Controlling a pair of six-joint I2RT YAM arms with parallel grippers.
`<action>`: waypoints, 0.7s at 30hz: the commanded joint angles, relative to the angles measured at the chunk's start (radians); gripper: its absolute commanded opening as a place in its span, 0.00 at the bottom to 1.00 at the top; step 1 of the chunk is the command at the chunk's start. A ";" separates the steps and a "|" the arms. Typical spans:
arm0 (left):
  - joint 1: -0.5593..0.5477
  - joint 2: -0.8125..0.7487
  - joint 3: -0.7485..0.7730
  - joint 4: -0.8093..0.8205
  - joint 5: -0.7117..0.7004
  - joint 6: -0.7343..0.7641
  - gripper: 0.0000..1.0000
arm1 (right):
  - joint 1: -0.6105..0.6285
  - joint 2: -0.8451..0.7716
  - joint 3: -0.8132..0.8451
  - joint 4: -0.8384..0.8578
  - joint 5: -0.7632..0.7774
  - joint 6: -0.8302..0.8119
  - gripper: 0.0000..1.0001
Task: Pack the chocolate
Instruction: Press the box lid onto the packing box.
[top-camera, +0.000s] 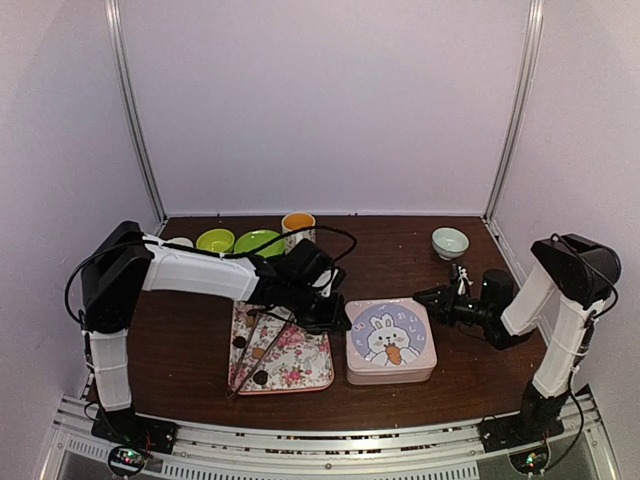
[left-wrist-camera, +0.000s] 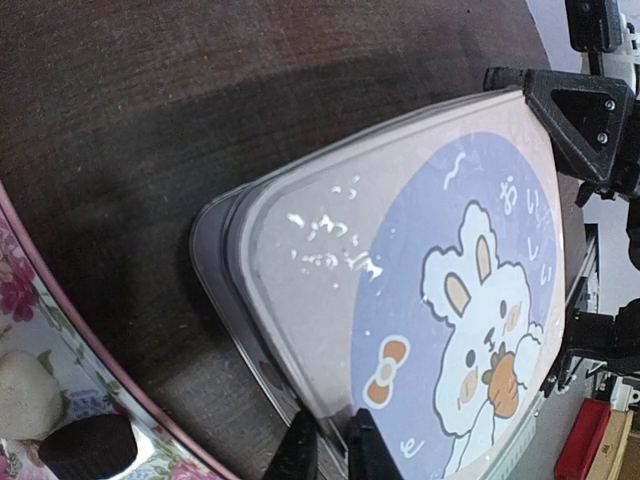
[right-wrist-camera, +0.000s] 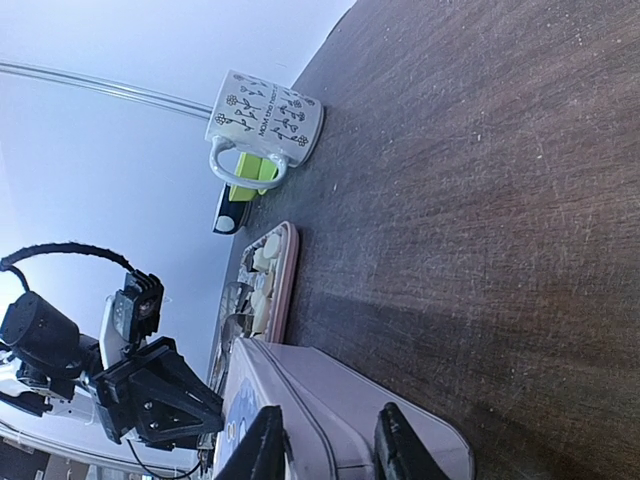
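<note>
A pink tin with a bunny lid (top-camera: 390, 340) sits closed on the dark table; it fills the left wrist view (left-wrist-camera: 400, 270). Chocolates (top-camera: 260, 377) lie on a floral tray (top-camera: 300, 372) left of it: a white one (left-wrist-camera: 25, 395) and a dark one (left-wrist-camera: 90, 445) show close up, and several white ones show in the right wrist view (right-wrist-camera: 262, 270). My left gripper (top-camera: 335, 320) (left-wrist-camera: 332, 450) is shut on the rim of the lid at the tin's left side. My right gripper (top-camera: 422, 296) (right-wrist-camera: 330, 445) is closed on the tin's far right corner (right-wrist-camera: 340, 410).
Metal tongs (top-camera: 262, 352) lie across the tray. At the back stand two green bowls (top-camera: 215, 240) (top-camera: 258, 242), a flower-printed mug with an orange inside (top-camera: 298, 224) (right-wrist-camera: 265, 125) and a pale blue bowl (top-camera: 450, 241). White walls enclose the table.
</note>
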 joint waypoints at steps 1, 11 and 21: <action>-0.012 0.088 -0.003 0.069 -0.010 0.013 0.11 | 0.037 0.089 -0.051 -0.141 -0.059 0.117 0.03; -0.010 0.100 0.009 0.082 -0.013 0.016 0.11 | 0.037 0.173 -0.090 0.048 -0.081 0.241 0.00; 0.018 0.087 0.023 0.082 -0.042 0.021 0.33 | 0.037 0.061 -0.120 -0.030 -0.076 0.189 0.00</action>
